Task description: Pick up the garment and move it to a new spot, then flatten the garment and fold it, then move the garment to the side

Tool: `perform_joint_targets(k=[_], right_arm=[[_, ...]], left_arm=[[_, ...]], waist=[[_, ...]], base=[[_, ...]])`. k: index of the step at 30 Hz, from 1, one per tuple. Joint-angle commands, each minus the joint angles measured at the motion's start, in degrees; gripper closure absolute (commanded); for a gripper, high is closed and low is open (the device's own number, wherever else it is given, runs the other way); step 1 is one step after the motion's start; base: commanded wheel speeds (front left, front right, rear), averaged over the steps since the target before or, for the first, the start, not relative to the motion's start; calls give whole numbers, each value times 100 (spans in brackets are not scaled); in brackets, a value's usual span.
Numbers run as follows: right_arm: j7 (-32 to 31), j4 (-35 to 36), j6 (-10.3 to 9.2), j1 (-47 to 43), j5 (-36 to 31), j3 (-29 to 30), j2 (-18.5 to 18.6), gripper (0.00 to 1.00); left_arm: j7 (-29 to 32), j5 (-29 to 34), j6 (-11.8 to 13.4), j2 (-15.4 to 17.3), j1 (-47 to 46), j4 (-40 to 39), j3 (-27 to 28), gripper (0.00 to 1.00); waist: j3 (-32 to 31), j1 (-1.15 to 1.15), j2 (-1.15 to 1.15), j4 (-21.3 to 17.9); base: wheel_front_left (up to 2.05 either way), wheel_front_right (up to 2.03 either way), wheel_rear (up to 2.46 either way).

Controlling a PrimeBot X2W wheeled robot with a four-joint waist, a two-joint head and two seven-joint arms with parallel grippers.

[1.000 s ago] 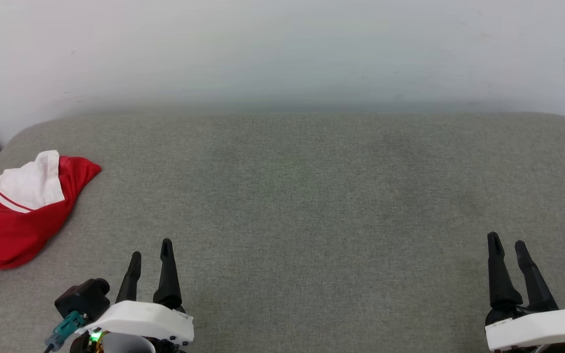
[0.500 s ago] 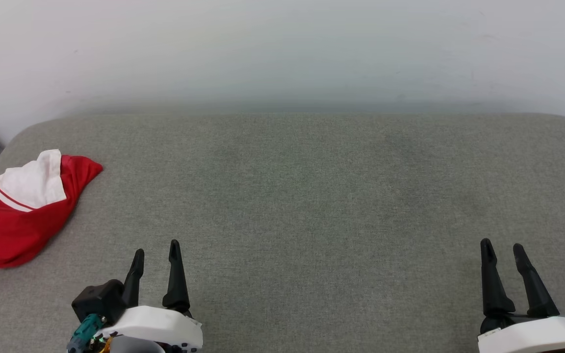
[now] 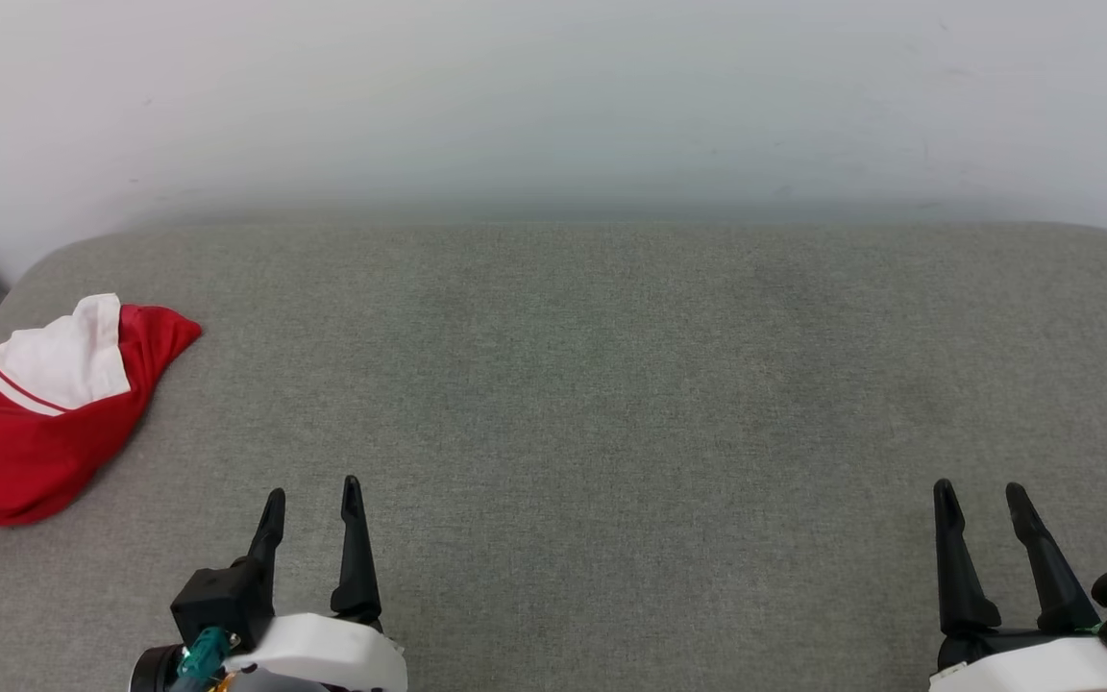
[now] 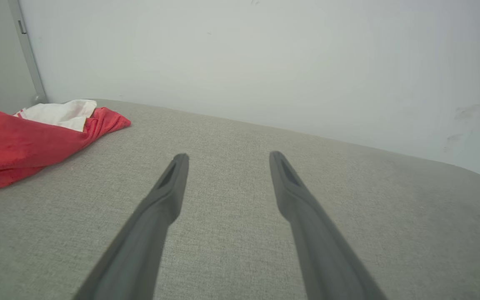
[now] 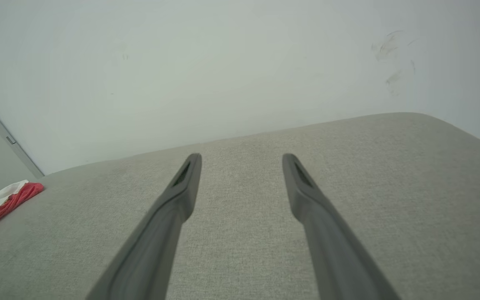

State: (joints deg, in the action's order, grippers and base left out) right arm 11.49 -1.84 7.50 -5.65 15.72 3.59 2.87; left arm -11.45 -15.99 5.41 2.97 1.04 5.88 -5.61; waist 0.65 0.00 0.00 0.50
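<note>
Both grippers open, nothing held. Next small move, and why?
Probably swing the left gripper left toward the garment. It lies bunched at the left end of the cushion, untouched, and the left gripper is much nearer to it than the right gripper. Both stand open and empty.

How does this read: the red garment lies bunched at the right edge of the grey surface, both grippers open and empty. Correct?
Wrong side. The head view shows the garment bunched at the left edge of the grey surface; the left gripper and right gripper are open and empty.
</note>
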Motion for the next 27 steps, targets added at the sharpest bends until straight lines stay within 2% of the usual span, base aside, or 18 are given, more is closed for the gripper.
perform_joint_targets(k=[1,15,27], right_arm=[[61,81,-1,-33,-141,-13,3,0],[212,229,-2,-142,-704,-39,1,0],[338,349,-2,-234,-931,-80,0,0]], left_arm=[[-59,160,27,7,47,-58,-27,0],[-215,693,18,-3,133,-67,-63,0],[-345,1138,41,-9,203,-96,-84,0]], waist=[[-2,0,0,3],[10,0,0,14],[34,0,0,24]], base=[[0,0,0],[0,0,0],[0,0,0]])
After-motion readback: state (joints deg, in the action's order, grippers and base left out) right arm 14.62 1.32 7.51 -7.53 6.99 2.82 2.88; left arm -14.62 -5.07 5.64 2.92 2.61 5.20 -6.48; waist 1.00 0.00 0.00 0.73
